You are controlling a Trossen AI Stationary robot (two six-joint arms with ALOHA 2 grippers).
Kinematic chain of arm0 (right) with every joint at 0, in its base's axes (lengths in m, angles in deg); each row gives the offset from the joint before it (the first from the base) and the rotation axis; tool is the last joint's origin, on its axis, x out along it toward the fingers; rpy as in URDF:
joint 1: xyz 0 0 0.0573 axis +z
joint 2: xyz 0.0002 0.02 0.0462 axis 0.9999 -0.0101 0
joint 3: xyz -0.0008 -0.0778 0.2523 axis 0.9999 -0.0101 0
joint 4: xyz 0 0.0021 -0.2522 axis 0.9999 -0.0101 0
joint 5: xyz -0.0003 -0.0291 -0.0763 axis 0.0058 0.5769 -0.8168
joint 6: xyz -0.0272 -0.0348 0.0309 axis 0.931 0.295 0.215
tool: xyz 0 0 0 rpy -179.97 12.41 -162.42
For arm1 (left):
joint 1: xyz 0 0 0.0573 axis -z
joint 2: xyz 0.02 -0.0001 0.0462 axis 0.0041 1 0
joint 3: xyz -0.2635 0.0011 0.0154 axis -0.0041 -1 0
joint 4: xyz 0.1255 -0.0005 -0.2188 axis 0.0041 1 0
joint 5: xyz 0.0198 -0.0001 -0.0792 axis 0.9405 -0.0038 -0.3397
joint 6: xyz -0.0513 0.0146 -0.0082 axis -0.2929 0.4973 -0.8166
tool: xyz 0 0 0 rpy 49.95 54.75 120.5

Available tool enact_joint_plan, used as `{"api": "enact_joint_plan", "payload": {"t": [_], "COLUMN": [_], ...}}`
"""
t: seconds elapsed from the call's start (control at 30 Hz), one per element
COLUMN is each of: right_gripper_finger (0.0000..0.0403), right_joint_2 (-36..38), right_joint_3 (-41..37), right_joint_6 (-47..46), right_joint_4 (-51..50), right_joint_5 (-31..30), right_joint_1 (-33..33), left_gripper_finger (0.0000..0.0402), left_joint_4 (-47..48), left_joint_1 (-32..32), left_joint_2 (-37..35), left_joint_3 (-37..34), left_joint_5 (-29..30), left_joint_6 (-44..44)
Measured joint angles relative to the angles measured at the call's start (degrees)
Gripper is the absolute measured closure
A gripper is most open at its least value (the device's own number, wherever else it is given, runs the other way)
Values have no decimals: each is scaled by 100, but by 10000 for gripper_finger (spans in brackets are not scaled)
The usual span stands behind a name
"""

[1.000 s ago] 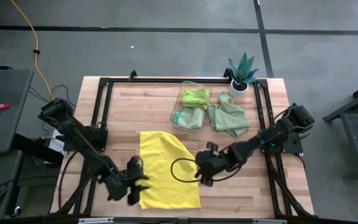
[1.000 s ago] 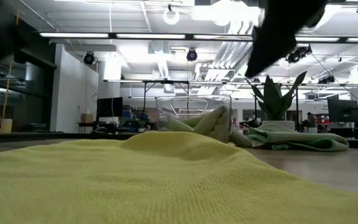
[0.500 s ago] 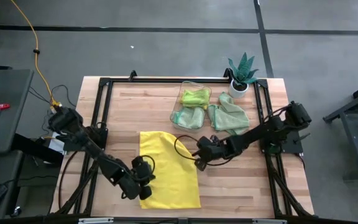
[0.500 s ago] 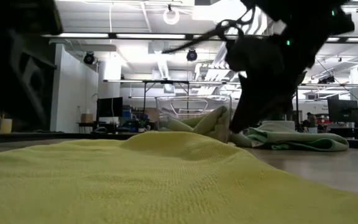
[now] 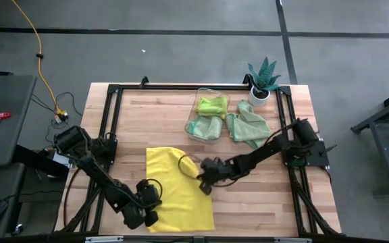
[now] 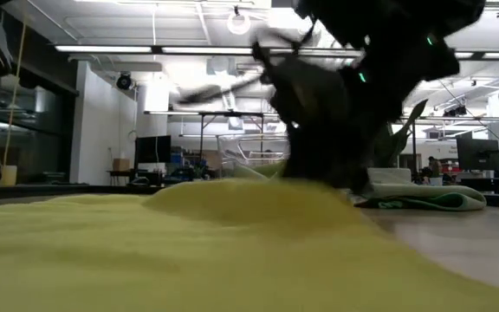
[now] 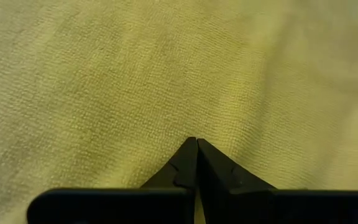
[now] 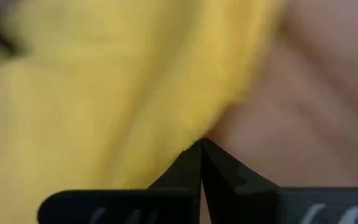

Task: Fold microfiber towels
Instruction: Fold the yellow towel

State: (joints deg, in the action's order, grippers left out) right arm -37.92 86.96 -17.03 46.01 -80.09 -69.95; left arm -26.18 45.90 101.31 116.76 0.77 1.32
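The left gripper (image 5: 146,214) sits at the near left corner of the bright yellow microfiber towel (image 5: 174,185), its two dark fingers (image 7: 185,165) pressed together tip to tip. In the left wrist view the weave fills everything around those tips, so they are down on the cloth; whether a fold of it is pinched between them cannot be seen, though closing at a corner reads as taking hold there.

The right gripper (image 5: 206,183) is at the towel's right edge, about halfway along it, and its fingers (image 8: 191,163) are also closed to a point, exactly where yellow cloth meets bare wood. That placement suits a nip on the hem. The two holds together, one on a corner and one on the edge, would let the arms carry one side over the other.

The towel lies spread on the wooden table (image 5: 147,121), in the near middle, slightly humped in the low view, not yet folded.

Farther back, the clear plastic bin (image 5: 211,101) holds lime green cloths (image 5: 212,106). A crumpled pale mint green towel (image 5: 250,128) lies just beside it, with the spiky green potted plant (image 5: 262,77) behind.
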Motion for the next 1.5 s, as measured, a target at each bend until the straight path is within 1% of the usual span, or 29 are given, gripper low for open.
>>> {"api": "enact_joint_plan", "payload": {"t": [0.07,0.17,0.3,0.47,0.5,0.53,0.6,0.67,0.73,0.83,0.93,1.0,1.07,1.13,1.23,1.3,1.4,1.5], "right_gripper_finger": [402,403,403,403,403,403,403,403,403,403,403,402,402,402,397,381,335,278], "right_joint_2": [-89,-86,-202,-790,-879,-907,-890,-833,-747,-373,133,556,991,1222,1269,1133,713,231], "right_joint_3": [299,736,1348,2169,2362,2545,2897,3058,3055,2660,1730,1007,297,-301,-901,-1063,-1042,-683], "right_joint_6": [258,692,1216,1966,2187,2324,2385,2498,2786,2884,2568,2108,1616,1323,1319,1436,1593,1937], "right_joint_4": [85,116,159,-84,-361,-792,-1827,-2701,-3234,-3457,-3073,-2436,-1457,-530,537,1101,1331,1417], "right_joint_5": [173,118,91,901,960,875,375,-106,-237,-160,-107,-109,-111,-143,-180,-313,-453,-626], "right_joint_1": [90,203,163,41,34,13,-2,-26,-44,50,189,269,328,391,466,508,506,477], "left_gripper_finger": [401,401,401,401,401,401,401,401,401,401,401,401,401,401,401,401,401,401], "left_joint_4": [56,95,76,11,12,6,-10,-34,-51,-66,-104,-139,-207,-229,-252,-261,-272,-309], "left_joint_1": [12,8,8,-2,-3,-3,-3,8,6,6,6,6,2,-4,-5,-5,-5,-5], "left_joint_2": [-14,-20,-17,-15,-15,-15,-15,-15,-15,-15,-15,-13,0,7,9,9,9,11], "left_joint_3": [0,0,-8,-24,-24,-24,-26,-30,-33,-33,-39,-44,-48,-44,-45,-44,-44,-42], "left_joint_5": [-14,-27,17,50,43,39,43,45,43,45,72,105,163,183,207,205,190,192], "left_joint_6": [-8,-6,9,261,294,302,298,299,296,296,297,298,298,300,299,300,300,299]}}
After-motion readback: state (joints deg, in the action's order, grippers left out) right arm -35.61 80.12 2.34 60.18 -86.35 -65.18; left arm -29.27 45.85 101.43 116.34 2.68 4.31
